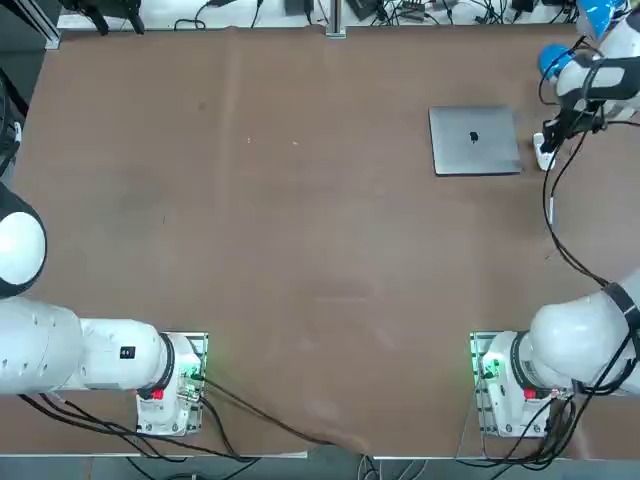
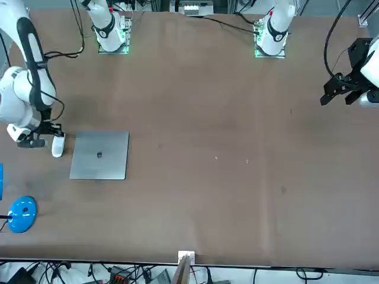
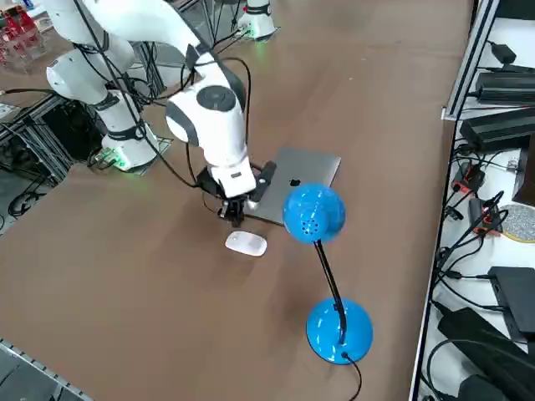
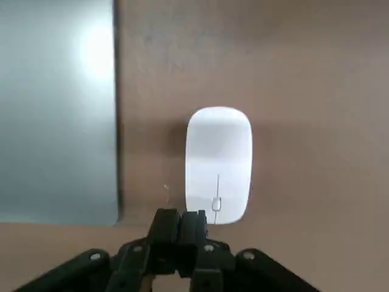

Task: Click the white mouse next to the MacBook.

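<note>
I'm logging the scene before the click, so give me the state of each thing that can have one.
Laptop: closed, flat on the table, logo up.
Mouse: upright, wheel side up, beside the laptop and apart from it.
Right claw: shut, holding nothing, at the mouse's wheel end.
Lamp: standing on its base, head over the table.

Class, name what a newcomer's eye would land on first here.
Probably the bright blue lamp, standing on the table beyond the silver laptop. Next, the right arm's closed gripper, poised at the white mouse beside that laptop.
</note>
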Robot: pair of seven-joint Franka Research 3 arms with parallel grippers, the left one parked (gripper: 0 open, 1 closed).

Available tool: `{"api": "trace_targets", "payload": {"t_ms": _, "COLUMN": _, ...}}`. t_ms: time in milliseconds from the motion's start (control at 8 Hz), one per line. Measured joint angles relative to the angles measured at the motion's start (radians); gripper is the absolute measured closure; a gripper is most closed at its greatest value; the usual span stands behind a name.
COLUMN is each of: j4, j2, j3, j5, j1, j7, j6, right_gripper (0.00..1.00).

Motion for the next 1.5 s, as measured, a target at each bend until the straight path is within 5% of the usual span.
{"api": "trace_targets", "payload": {"t_ms": 625, "j4": 0.232, "j2": -0.160, "j3": 0.010, "j5": 0.000, "j1": 0.053, "j7": 0.095, "j6": -0.378, "right_gripper": 0.88}}
{"api": "trace_targets", "payload": {"t_ms": 1250, "j4": 0.486, "j2": -0.190, "j3": 0.013, "j5": 0.001, "j1": 0.170, "j7": 0.219, "j6": -0.672, "right_gripper": 0.07}}
{"api": "trace_targets", "payload": {"t_ms": 1500, "j4": 0.542, "j2": -0.195, "j3": 0.012, "j5": 0.001, "j1": 0.215, "j7": 0.228, "j6": -0.735, "right_gripper": 0.00}}
